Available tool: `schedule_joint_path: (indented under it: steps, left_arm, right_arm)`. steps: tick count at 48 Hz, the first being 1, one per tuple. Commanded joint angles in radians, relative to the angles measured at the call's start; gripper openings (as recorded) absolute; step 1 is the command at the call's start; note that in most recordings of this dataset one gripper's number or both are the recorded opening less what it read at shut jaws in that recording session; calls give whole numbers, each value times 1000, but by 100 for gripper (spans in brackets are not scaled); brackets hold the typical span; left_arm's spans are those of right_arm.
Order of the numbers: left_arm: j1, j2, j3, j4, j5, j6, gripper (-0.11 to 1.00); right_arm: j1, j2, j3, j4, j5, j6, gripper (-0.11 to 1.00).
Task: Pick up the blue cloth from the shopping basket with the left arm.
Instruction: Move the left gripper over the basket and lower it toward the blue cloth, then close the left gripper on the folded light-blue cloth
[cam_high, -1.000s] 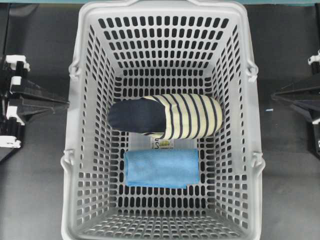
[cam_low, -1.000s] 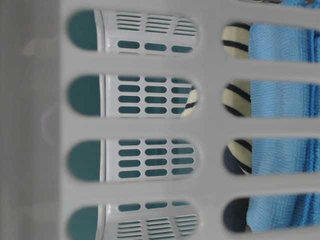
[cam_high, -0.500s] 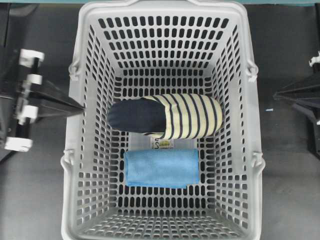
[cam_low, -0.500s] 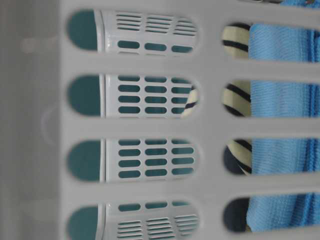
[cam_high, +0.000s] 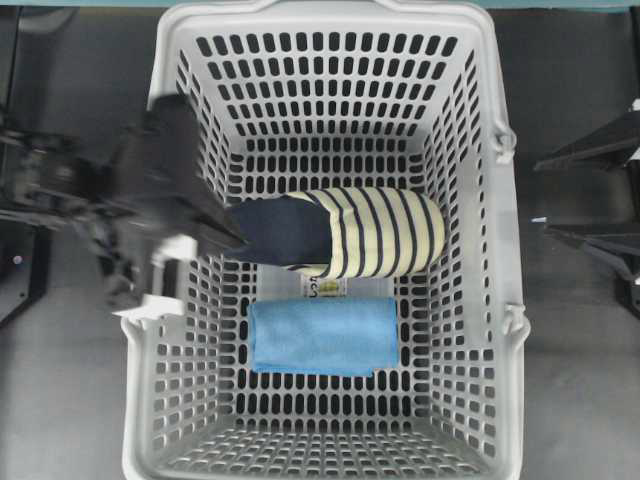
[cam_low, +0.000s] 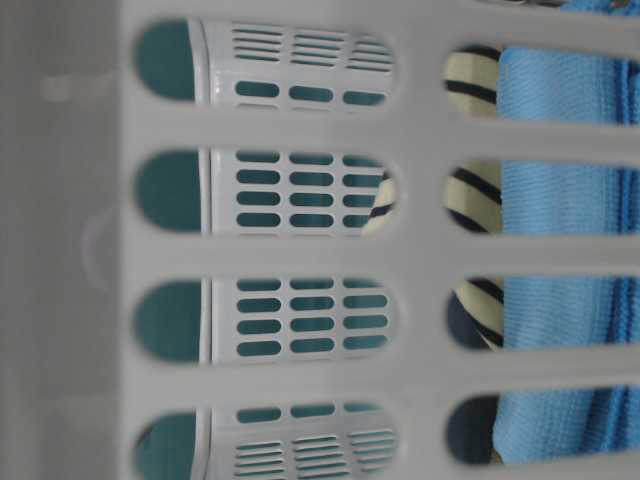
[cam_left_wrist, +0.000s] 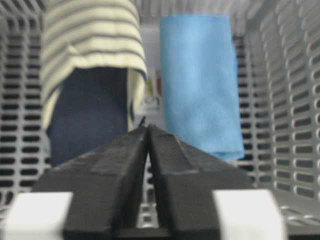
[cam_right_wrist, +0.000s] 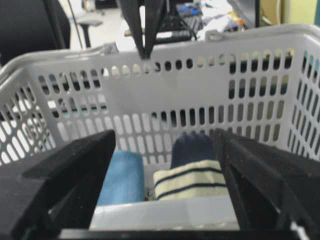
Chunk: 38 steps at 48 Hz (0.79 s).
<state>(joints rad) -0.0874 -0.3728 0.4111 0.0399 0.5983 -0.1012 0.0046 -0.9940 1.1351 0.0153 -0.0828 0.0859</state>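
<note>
From overhead I see my left arm's black lattice-fingered hand (cam_high: 228, 232) at the far left, reaching over the left rim of the large light grey slotted plastic shopping basket (cam_high: 330, 20). It is motion-blurred there, so I go by the left wrist view: the two fingers (cam_left_wrist: 120, 160) lie pressed together with barely a sliver between them, and they carry nothing. Their tips are still high above the dark end of the navy-and-cream striped rolled garment (cam_high: 375, 232).

Moving right, that garment lies across the middle of the basket floor. Just beside it, on the side nearer the bottom of the overhead view, the small sky-blue folded cloth (cam_high: 322, 336) lies flat on the floor as a neat rectangle, untouched. A small printed label (cam_high: 325, 288) peeks out between the two.

At the far right, outside the basket over the dark table (cam_high: 570, 400), my right arm's black hand (cam_high: 590, 195) has its fingers spread wide apart and empty.
</note>
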Motion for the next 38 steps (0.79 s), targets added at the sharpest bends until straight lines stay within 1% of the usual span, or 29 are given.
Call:
schedule_joint_path:
  steps: [1,10,13,15,19,25,32,38]
  left_arm:
    - [-17,75,-103,5,71,2,18]
    - [-34,227,-256,5,219,3,72]
    - [-41,281,-310,5,244,2,85]
    - [-46,310,-336,5,249,2,90]
    - [-55,365,-373,5,249,2,90]
    - [-72,446,-403,3,249,-3,89]
    - [-98,509,-403,5,247,-2,89]
    - [-106,555,-396,5,245,-3,89]
  right_arm:
    - [-3,6,-25,5,-5,3,75]
    - [-3,5,-23,5,-9,3,76]
    - [-3,5,-23,5,-8,3,76]
    - [-3,5,-23,5,-8,3,76]
    - [-3,3,-25,5,-9,3,76]
    - [-3,3,-23,5,-9,2,76]
    - [-3,3,-23,5,-5,2,76]
    - [-3,3,-23,5,-5,2,76]
